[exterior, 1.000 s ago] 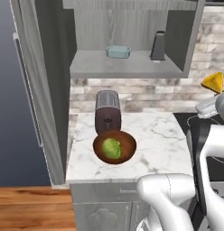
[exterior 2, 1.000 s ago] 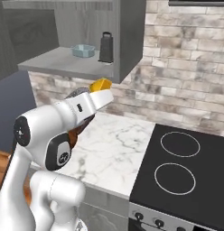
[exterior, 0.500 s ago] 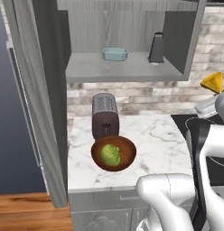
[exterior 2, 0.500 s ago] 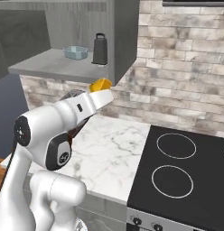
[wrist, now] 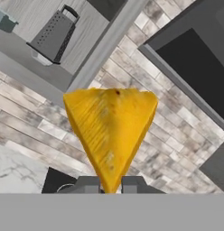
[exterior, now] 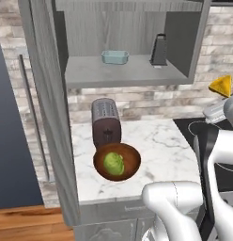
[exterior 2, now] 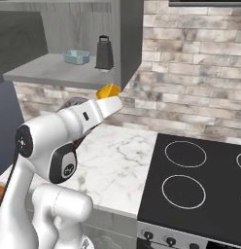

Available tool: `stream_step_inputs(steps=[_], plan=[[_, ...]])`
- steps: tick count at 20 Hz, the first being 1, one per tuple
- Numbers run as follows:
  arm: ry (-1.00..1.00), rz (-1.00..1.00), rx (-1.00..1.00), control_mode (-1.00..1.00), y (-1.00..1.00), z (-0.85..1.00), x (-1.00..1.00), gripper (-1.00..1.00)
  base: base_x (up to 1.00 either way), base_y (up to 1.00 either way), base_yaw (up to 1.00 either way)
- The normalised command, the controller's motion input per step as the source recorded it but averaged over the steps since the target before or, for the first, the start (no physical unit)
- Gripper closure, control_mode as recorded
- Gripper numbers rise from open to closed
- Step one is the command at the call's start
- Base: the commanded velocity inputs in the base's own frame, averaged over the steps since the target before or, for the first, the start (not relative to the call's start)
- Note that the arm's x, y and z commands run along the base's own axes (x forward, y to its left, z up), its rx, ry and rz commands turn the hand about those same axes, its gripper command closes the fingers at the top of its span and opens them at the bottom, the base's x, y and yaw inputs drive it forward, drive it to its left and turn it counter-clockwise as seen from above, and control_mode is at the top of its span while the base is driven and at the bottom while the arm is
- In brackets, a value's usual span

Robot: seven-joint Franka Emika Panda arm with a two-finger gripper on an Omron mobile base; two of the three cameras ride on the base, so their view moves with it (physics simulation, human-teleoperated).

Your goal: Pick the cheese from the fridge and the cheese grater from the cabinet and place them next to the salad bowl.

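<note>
My gripper (wrist: 109, 184) is shut on the yellow-orange cheese (wrist: 109, 128) wedge, held up in the air to the right of the open cabinet (exterior: 48, 117). The cheese (exterior: 221, 86) sits above the stove's edge, and the same cheese (exterior 2: 108, 91) pokes out past the hand. On the cabinet's shelf stands the dark cheese grater (exterior: 159, 50), the same cheese grater (exterior 2: 104, 52) (wrist: 54, 36) being up and left of the wedge. The brown salad bowl (exterior: 117, 161) with green leaves rests on the marble counter (exterior: 156, 150), well left of and below the gripper. The fridge (exterior: 12, 141) is a dark panel at far left.
A toaster (exterior: 105, 123) stands right behind the bowl. A light blue dish (exterior: 114, 57) sits on the cabinet shelf left of the grater. The cabinet door (exterior: 45, 103) hangs open at the counter's left end. A black stove top (exterior 2: 195, 185) lies right of the counter.
The whole scene has shifted in both base views as the base drives: bowl, toaster and cabinet slide slightly left in the left view. The gripper keeps hold of the cheese.
</note>
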Motion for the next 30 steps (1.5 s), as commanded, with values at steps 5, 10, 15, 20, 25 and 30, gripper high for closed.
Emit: stream_step_inputs(steps=[5,10,15,20,25,30], plan=[[0.0,0.0,0.0,1.0,0.0,0.0,0.0,1.0,0.45,0.2,-0.16],[0.0,0.0,0.0,1.0,0.0,0.0,0.0,1.0,0.25,0.06,-0.02],[0.0,0.0,0.0,1.0,0.0,0.0,0.0,1.0,0.0,0.0,0.0],[0.0,0.0,0.0,1.0,0.0,0.0,0.0,1.0,0.0,0.0,0.0],[0.03,0.0,0.0,-1.0,0.0,0.0,0.0,1.0,0.0,0.0,0.0],[0.23,0.0,0.0,-1.0,0.14,0.0,0.0,1.0,0.0,0.0,0.0]])
